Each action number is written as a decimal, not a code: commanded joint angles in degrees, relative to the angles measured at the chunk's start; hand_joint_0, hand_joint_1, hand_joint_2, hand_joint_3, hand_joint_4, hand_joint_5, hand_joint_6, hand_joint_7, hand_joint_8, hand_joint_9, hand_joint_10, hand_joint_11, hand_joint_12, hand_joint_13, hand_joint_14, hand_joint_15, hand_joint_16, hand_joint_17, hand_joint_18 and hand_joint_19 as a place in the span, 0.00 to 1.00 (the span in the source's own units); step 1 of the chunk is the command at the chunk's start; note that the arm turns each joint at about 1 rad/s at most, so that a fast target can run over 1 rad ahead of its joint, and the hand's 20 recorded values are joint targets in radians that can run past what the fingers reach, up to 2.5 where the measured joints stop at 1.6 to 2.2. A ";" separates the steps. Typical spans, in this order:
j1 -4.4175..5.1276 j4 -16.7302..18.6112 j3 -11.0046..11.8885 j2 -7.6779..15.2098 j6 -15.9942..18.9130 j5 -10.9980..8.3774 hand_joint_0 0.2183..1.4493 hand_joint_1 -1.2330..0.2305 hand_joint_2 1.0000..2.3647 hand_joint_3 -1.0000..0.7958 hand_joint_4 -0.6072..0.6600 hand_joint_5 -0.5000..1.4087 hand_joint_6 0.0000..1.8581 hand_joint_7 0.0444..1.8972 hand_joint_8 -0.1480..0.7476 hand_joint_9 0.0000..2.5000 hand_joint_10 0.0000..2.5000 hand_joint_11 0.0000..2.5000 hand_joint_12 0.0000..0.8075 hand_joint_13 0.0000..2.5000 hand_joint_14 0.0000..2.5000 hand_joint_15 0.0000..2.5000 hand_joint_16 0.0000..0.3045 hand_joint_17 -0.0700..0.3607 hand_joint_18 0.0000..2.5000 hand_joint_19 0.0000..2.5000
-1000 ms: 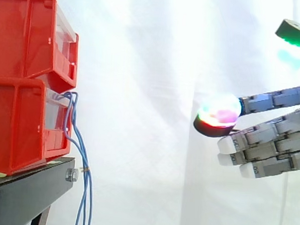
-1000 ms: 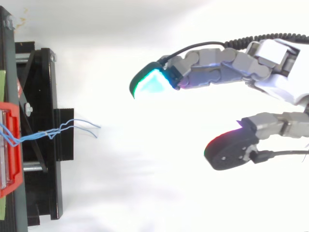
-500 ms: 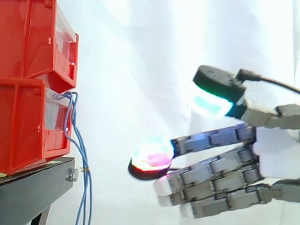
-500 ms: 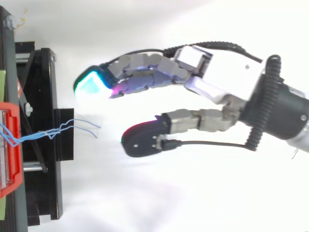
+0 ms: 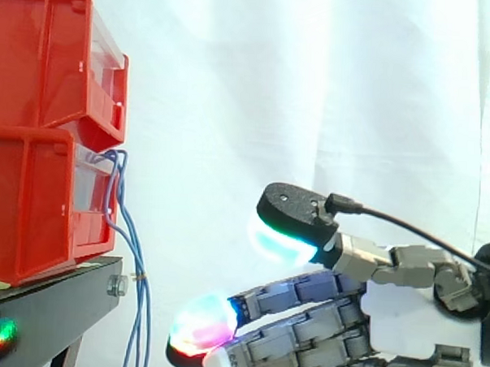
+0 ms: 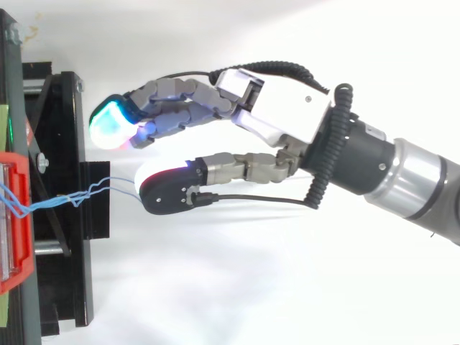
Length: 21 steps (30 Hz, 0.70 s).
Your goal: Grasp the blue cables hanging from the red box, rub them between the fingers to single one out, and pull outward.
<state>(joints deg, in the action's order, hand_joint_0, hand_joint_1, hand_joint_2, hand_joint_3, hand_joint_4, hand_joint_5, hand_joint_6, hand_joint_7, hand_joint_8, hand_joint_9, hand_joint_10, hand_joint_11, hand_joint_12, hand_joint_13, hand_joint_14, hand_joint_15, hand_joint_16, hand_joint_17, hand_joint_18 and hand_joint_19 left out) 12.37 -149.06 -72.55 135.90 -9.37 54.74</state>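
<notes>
Currently the hand (image 6: 287, 115) is spread wide and holds nothing. Its fingers reach out straight toward the black stand (image 5: 44, 321), with the thumb (image 5: 288, 226) set well apart from them.

Blue cables (image 5: 138, 309) come out of the front of the lower red box (image 5: 32, 207), loop over its lip and hang down past the edge of the stand. A second red box (image 5: 39, 53) sits stacked on top.

From the side, I see the glowing fingertips (image 5: 198, 332) low down, near the hanging strands on their right with a clear gap between. The thumb is higher and further back. From above, the loose cable ends lie just at the tip of the thumb, while the fingers pass to one side of them. I cannot tell whether the thumb touches the ends.

Labels: a pale green sticker (image 6: 4, 129) on top of the stand. Any print on it is too small for me to make out.
</notes>
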 commanded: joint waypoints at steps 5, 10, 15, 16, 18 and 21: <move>0.55 2.29 1.71 1.47 -4.08 -0.16 0.23 0.41 0.00 0.28 0.72 0.17 0.27 0.37 0.54 0.26 0.00 0.11 0.46 0.22 0.00 0.10 0.15 0.41 0.15 0.03; 0.55 4.13 2.59 4.11 -3.90 0.37 0.23 0.41 0.00 0.29 0.72 0.17 0.27 0.37 0.54 0.26 0.00 0.11 0.47 0.20 0.00 0.09 0.15 0.41 0.13 0.01; 0.55 3.17 8.57 7.54 -2.67 0.90 0.23 0.41 0.00 0.28 0.72 0.17 0.27 0.37 0.54 0.27 0.00 0.11 0.47 0.20 0.00 0.09 0.15 0.41 0.12 0.01; 0.55 2.29 9.54 7.89 -2.67 0.99 0.23 0.41 0.00 0.28 0.72 0.17 0.27 0.37 0.54 0.27 0.00 0.12 0.47 0.19 0.00 0.09 0.15 0.40 0.12 0.01; 0.55 1.93 10.15 7.89 -2.85 1.07 0.23 0.40 0.00 0.28 0.72 0.17 0.27 0.38 0.54 0.27 0.00 0.12 0.47 0.19 0.00 0.09 0.15 0.40 0.12 0.01; 0.55 2.37 10.15 8.51 -3.37 1.43 0.23 0.40 0.00 0.29 0.73 0.17 0.27 0.38 0.54 0.27 0.00 0.11 0.47 0.19 0.00 0.09 0.15 0.40 0.12 0.01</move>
<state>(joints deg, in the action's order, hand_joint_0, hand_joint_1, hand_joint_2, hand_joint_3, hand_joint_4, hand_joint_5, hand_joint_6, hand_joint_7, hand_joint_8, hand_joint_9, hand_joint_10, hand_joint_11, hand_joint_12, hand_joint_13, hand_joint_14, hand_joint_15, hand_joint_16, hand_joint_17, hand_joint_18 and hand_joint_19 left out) 12.92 -146.80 -62.91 143.68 -12.42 55.90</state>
